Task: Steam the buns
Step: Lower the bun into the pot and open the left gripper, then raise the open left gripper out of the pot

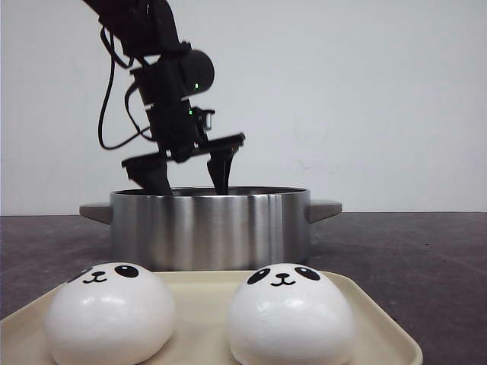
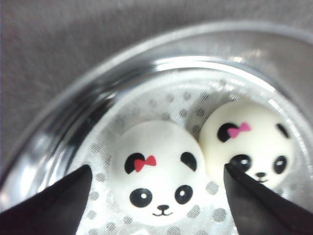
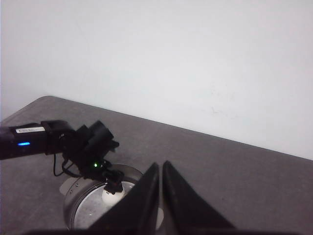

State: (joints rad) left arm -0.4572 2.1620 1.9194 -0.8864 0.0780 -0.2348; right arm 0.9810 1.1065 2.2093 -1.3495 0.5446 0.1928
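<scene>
Jaws of my left gripper [image 1: 190,171] stand spread wide and hold nothing; their tips dip just below the rim of the round brushed-steel pot with two side handles [image 1: 211,228]. Directly beneath them, on the pot's perforated steamer plate [image 2: 146,105], sit two glossy white dome-shaped buns with panda faces and small bows, one red-bowed [image 2: 155,171] and one pink-bowed [image 2: 247,139], touching each other. The red-bowed bun lies between my fingertips [image 2: 58,200].

Jaws of my right gripper [image 3: 161,196] are pressed together, empty, raised well above the dark grey worktop [image 1: 426,251].

Two more panda buns, one left [image 1: 109,312] and one right [image 1: 289,315], wait on the shallow cream tray [image 1: 380,327] just in front of the pot.

Handling estimate: the buns appear light, smooth and likely slippery. Grip each low across its widest girth, with moderate pressure, to prevent squeeze-out.
</scene>
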